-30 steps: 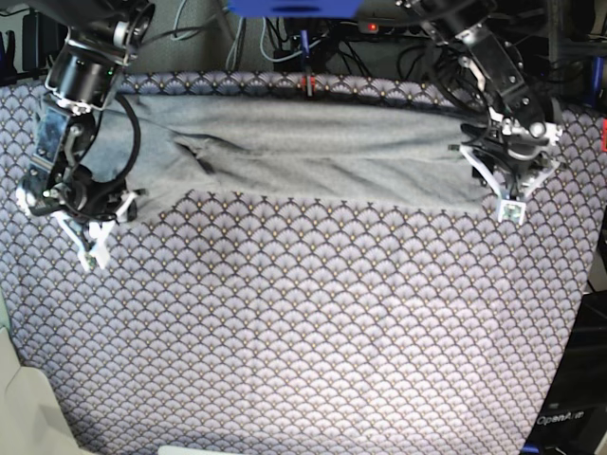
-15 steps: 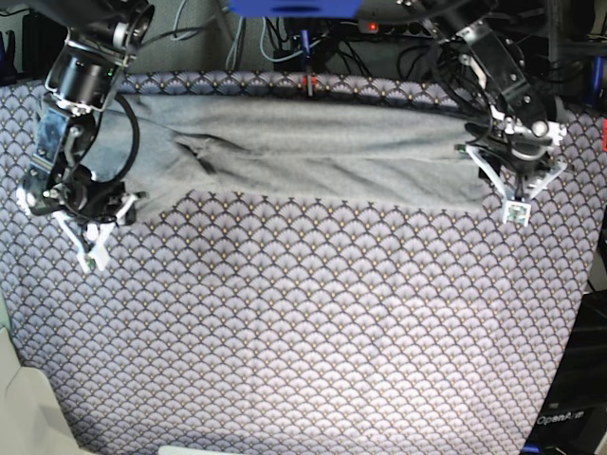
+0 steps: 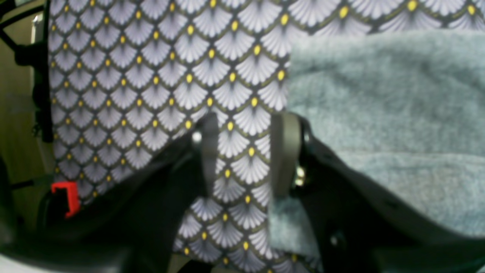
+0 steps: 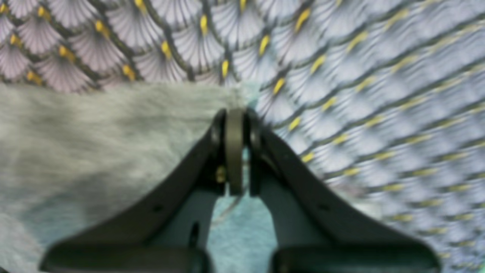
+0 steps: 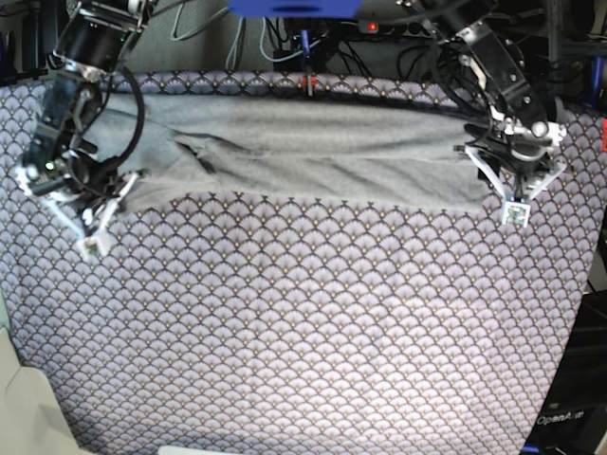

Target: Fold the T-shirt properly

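Note:
The grey T-shirt (image 5: 303, 152) lies as a long folded strip across the back of the table. In the base view my right gripper (image 5: 91, 237) is at the strip's lower left corner. The right wrist view shows that gripper (image 4: 235, 113) shut, with the corner of the T-shirt (image 4: 94, 144) pinched at its tips. My left gripper (image 5: 515, 201) sits at the strip's lower right end. In the left wrist view the left gripper (image 3: 244, 125) is open over bare cloth, and its right finger (image 3: 284, 151) hovers above the edge of the T-shirt (image 3: 379, 113).
A purple-white fan-patterned tablecloth (image 5: 313, 322) covers the whole table. A red clip (image 5: 308, 85) holds it at the back edge, and another red clip (image 3: 66, 197) shows at the side. Cables and equipment (image 5: 379, 28) stand behind the table. A pale object (image 5: 28, 408) lies off the front left corner.
My right gripper closed on the shirt's left corner, and rose a little. The left gripper stayed open and barely moved.

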Motion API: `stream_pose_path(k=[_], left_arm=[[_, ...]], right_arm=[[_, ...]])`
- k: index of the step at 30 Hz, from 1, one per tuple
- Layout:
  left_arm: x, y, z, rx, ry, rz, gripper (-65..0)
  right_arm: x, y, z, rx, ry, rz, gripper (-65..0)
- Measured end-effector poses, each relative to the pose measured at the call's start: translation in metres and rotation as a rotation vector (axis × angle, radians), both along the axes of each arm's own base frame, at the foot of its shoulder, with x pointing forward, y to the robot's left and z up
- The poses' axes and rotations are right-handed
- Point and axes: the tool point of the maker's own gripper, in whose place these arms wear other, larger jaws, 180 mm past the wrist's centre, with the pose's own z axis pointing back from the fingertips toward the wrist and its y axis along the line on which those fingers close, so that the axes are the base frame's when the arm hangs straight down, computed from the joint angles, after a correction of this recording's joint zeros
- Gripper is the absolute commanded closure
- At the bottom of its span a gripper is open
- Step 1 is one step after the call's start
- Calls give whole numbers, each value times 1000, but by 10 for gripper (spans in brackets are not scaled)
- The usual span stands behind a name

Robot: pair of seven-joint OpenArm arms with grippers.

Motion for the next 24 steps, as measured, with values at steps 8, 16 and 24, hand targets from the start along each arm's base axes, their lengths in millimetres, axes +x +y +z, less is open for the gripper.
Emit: stream_pose_path(k=[8, 16, 24], left_arm=[[0, 0, 0, 0, -1, -1, -226], [0, 0, 0, -1, 0, 0, -226], [0, 0, 0, -1, 0, -1, -226]], right_arm=[[-17, 6, 22, -55, -54, 14, 0], [-58, 14, 8, -55, 1, 21, 0], [-90, 33, -5, 59, -41, 46, 0]])
